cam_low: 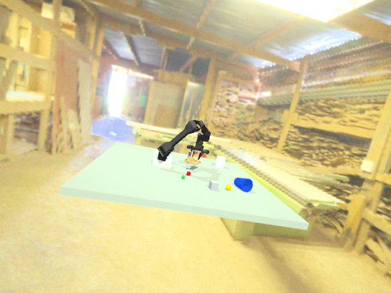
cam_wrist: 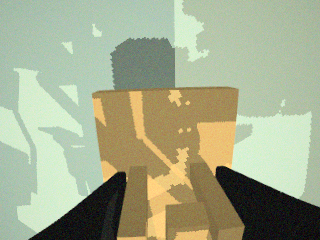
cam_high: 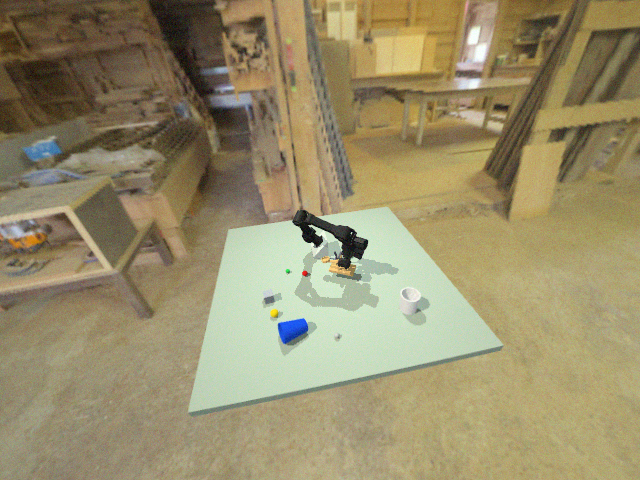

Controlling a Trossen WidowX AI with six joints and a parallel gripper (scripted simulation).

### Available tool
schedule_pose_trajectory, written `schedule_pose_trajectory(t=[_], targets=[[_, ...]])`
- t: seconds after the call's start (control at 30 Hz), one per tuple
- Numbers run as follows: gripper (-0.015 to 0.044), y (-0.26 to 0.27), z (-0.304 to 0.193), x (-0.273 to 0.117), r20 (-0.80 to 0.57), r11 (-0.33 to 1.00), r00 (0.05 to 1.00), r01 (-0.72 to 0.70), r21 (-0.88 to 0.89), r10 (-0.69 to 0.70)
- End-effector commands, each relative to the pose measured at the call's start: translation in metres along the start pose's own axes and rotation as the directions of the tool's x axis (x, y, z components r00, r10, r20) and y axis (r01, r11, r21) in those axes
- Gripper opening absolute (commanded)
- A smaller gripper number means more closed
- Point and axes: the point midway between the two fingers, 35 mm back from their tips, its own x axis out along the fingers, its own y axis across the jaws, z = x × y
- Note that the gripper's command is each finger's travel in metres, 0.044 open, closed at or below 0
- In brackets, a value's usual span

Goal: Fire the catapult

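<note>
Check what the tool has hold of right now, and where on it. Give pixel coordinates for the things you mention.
The tool (cam_high: 344, 264) (cam_low: 196, 152) (cam_wrist: 171, 172) is shut on the wooden catapult (cam_high: 338, 268) (cam_low: 192, 162) (cam_wrist: 165, 115), gripping it by the pair of upright side rails above its flat base.

The top camera looks steeply down from beyond the blue plastic-looking cone (cam_high: 293, 330) (cam_low: 243, 184); the exterior camera looks from lower, across the pale green tabletop (cam_high: 248, 372) (cam_low: 126, 189) (cam_wrist: 280, 150), which both show whole. The wrist camera faces down, close over the tan wooden catapult (cam_high: 342, 268) (cam_low: 192, 162) (cam_wrist: 165, 115).
</note>
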Motion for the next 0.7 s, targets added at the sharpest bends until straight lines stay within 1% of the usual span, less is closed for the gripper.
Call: schedule_pose_trajectory(t=[0.0,0.27,0.37,0.67], targets=[[0.0,0.001,0.009,-0.005,0.013,0.988,1.0,0.004,0.151,-0.006],[0.0,0.002,0.018,-0.006,0.014,0.909,1.0,0.0,0.418,-0.006],[0.0,0.002,0.02,-0.004,0.014,0.889,1.0,-0.001,0.459,-0.006],[0.0,0.001,0.031,0.003,0.014,0.706,1.0,-0.006,0.709,-0.006]])
